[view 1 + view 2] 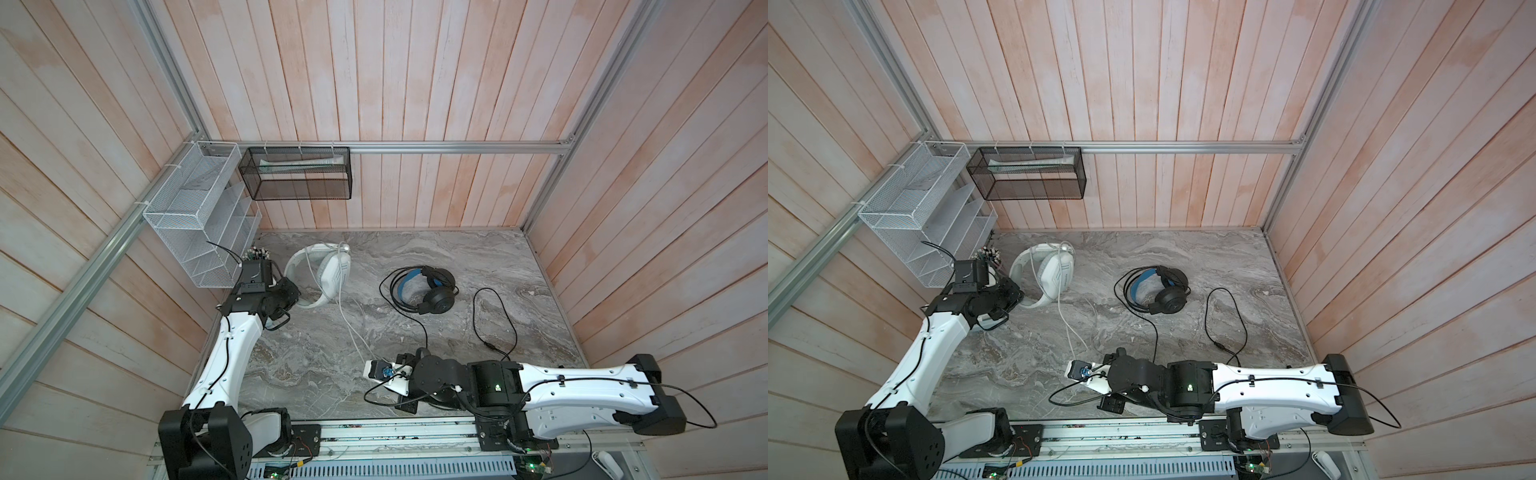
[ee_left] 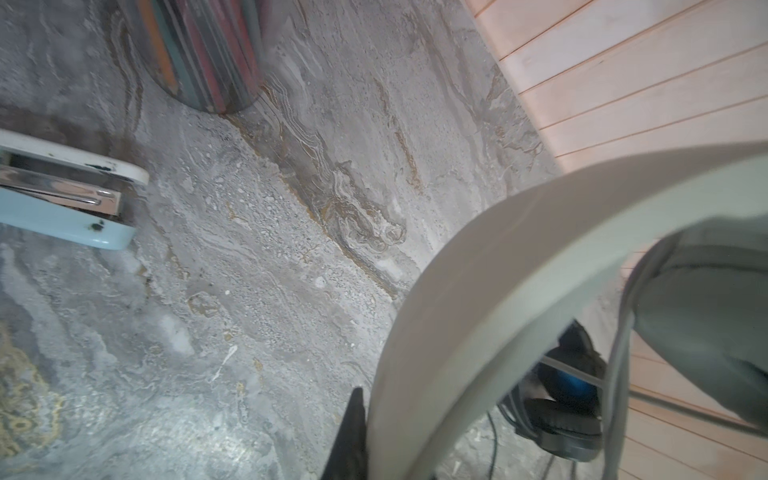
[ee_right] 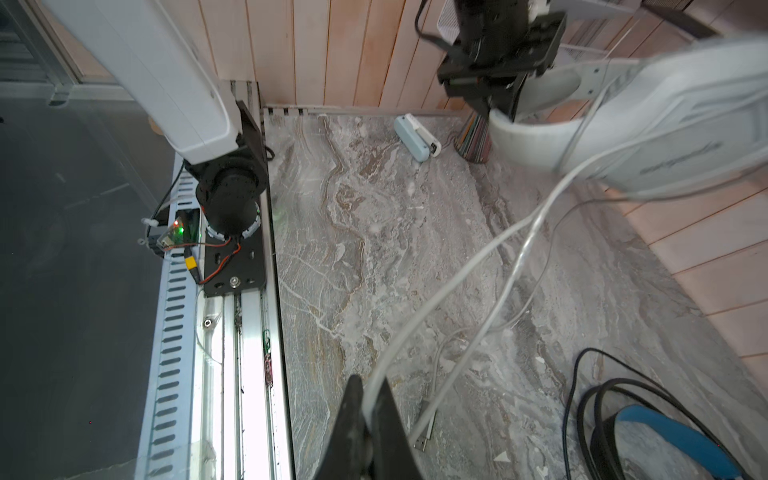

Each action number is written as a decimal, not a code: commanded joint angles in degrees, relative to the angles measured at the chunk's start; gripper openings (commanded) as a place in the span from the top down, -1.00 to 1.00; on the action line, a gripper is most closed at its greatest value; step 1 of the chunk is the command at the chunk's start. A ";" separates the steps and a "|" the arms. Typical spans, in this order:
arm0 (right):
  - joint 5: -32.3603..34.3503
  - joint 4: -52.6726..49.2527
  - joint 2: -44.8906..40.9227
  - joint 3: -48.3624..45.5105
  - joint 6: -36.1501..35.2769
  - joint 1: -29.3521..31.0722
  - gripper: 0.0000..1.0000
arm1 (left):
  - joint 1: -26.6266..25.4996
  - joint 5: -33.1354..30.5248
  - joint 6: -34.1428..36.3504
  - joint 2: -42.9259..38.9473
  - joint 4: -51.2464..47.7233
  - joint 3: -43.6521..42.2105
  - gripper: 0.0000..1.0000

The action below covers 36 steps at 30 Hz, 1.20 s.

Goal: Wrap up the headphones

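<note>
the white headset is held up above the table, to the left of the black headset, and the left gripper is clamped on its pale headband. the right gripper, nearer the robot's base than the black headset, is pinched together on the white cable, which runs from it to the white headset. the black headset lies flat with its black cable trailing loose.

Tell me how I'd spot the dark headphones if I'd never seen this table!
Look at the grey marble table. Near its middle, to the right of the white headphones in both top views, lie the black headphones. They are the only dark pair, and only they have a blue-lined headband.
</note>
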 commanded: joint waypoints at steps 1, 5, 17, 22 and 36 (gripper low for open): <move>0.66 4.25 -0.63 2.75 -2.97 0.61 1.00 | -3.23 -9.85 4.06 -2.44 -0.02 -0.88 1.00; 2.74 5.64 0.67 5.42 -7.30 0.62 1.00 | -5.17 -14.04 6.49 -3.65 -1.18 -3.00 1.00; 9.38 8.36 1.68 15.18 -21.18 0.28 1.00 | -13.17 -20.99 9.45 -1.62 -2.17 -5.16 1.00; 13.94 10.43 2.38 17.48 -24.30 0.25 1.00 | -17.25 -22.92 11.71 0.85 -3.45 -4.80 1.00; 26.58 24.59 2.99 12.97 -32.96 -0.27 1.00 | -28.26 -26.83 13.99 2.92 -5.90 -5.36 1.00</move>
